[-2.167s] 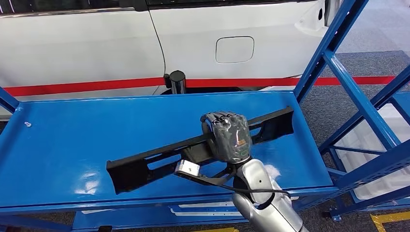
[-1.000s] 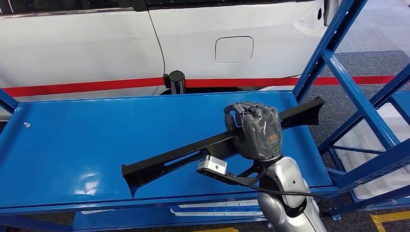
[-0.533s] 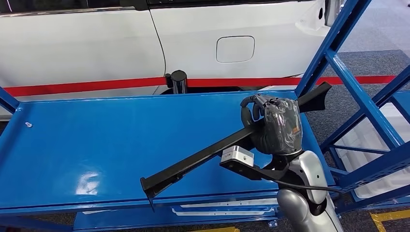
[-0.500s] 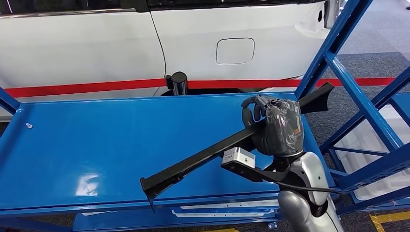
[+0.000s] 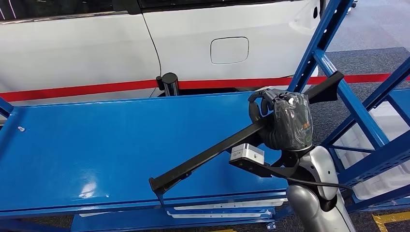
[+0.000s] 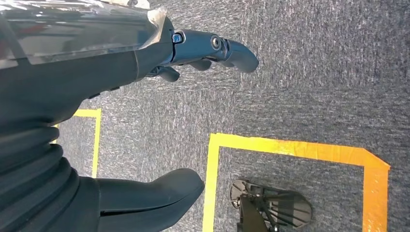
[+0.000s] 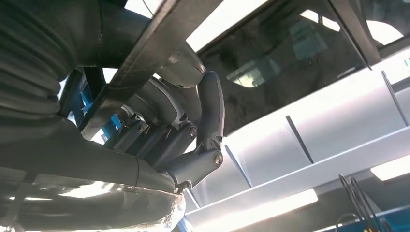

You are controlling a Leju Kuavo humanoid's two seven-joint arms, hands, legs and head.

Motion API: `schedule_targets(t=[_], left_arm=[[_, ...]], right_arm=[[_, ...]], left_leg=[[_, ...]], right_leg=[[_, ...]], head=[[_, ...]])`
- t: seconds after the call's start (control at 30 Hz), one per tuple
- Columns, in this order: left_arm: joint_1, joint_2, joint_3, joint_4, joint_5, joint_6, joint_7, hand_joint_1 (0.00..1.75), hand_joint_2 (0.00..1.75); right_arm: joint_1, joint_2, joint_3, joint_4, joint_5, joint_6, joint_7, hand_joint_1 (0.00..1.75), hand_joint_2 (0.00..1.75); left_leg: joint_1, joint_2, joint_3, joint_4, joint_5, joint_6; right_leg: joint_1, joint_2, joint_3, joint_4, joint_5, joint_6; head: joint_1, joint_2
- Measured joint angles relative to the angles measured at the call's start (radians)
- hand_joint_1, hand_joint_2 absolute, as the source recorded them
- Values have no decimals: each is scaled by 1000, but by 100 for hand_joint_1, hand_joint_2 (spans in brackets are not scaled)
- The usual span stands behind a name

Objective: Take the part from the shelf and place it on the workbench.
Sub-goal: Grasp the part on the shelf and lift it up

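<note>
Head view: right hand [image 5: 283, 121] wrapped around the long black part [image 5: 212, 150], gripping it nearer its far end. Part is lifted clear above the blue shelf [image 5: 87, 140], tilted, near end low over the shelf's front edge, far end up against the blue upright [image 5: 316, 43] at the right. Silver right arm [image 5: 314, 193] comes up from bottom right. White car [image 5: 145, 43] and a red barrier belt behind the shelf, a black post [image 5: 169, 84] just past the shelf's back edge.

Left wrist view: left hand [image 6: 121, 63] hangs over grey carpet [image 6: 314, 72] with yellow tape lines [image 6: 290, 147]; fingers [image 6: 227, 48] and thumb apart, nothing held.

Right wrist view: right hand fingers [image 7: 193, 140] curled tight around the part's black bar [image 7: 150, 53], car body and window beyond.
</note>
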State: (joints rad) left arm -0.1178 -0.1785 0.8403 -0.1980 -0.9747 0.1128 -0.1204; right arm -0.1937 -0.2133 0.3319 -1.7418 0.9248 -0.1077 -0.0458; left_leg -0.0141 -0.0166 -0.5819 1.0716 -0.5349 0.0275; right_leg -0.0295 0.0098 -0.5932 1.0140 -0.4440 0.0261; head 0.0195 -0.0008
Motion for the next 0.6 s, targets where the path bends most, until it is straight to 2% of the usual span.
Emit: schedule_targets(t=[0.07,0.1,0.13,0.17,0.2,0.27,0.3,0.33,0.43,0.47,0.5,0.53,0.6], left_arm=[[-4,0,0,0,-5,-1,1,0,175],[-5,1,-1,0,-7,-2,2,0,175],[-6,1,-1,0,-10,-3,3,0,175],[-7,2,-1,0,-12,-4,4,0,175],[-8,3,-1,0,-13,-6,5,0,175],[-14,5,-1,0,-16,-11,8,0,175],[-18,6,-2,0,-17,-14,9,0,175],[-21,6,-2,0,-17,-16,10,0,175],[-25,7,-2,0,-18,-18,10,0,175],[-26,7,-2,0,-18,-18,11,0,175],[-27,8,-2,0,-17,-18,11,0,175],[-28,9,-2,0,-15,-17,10,0,175],[-28,12,-2,0,-12,-16,10,0,175]], right_arm=[[-20,0,0,1,-8,11,7,175,175],[-29,0,0,2,-13,14,10,175,175],[-36,0,0,4,-18,16,11,175,175],[-43,-1,0,7,-23,17,12,175,175],[-51,-1,0,11,-25,17,12,175,175],[-71,-1,1,21,-26,17,10,175,175],[-85,-1,1,29,-26,17,10,175,175],[-98,0,3,39,-25,18,9,175,175],[-134,0,13,73,-25,22,8,175,175],[-145,0,17,84,-26,23,8,175,175],[-157,-1,21,95,-28,24,8,175,175],[-169,-2,26,108,-31,24,8,175,175],[-194,-5,40,136,-38,25,8,175,175]], left_leg=[[7,6,-51,128,-78,-13],[11,7,-74,188,-105,-17],[14,9,-83,221,-113,-20],[18,10,-73,214,-101,-22],[20,10,-43,169,-74,-22],[22,12,45,23,-18,-19],[20,13,76,-32,-1,-16],[17,12,92,-65,6,-12],[11,13,83,-79,23,6],[12,14,77,-84,34,15],[13,16,69,-90,47,23],[14,17,59,-93,59,29],[9,17,35,-92,77,36]], right_leg=[[1,-4,-9,0,6,-13],[2,-6,-14,0,9,-16],[3,-8,-19,1,13,-17],[3,-9,-23,1,17,-16],[2,-9,-26,1,21,-14],[3,-9,-31,1,30,-6],[5,-10,-33,0,35,0],[6,-10,-35,0,40,7],[5,-11,-42,-5,57,30],[5,-11,-51,4,47,32],[7,-11,-66,33,23,30],[8,-12,-87,83,-13,24],[9,-11,-125,213,-85,15]], head=[[-1,0],[-1,0],[-1,0],[-1,0],[-1,0],[-1,0],[0,0],[0,0],[1,0],[1,0],[2,0],[3,0],[4,0]])
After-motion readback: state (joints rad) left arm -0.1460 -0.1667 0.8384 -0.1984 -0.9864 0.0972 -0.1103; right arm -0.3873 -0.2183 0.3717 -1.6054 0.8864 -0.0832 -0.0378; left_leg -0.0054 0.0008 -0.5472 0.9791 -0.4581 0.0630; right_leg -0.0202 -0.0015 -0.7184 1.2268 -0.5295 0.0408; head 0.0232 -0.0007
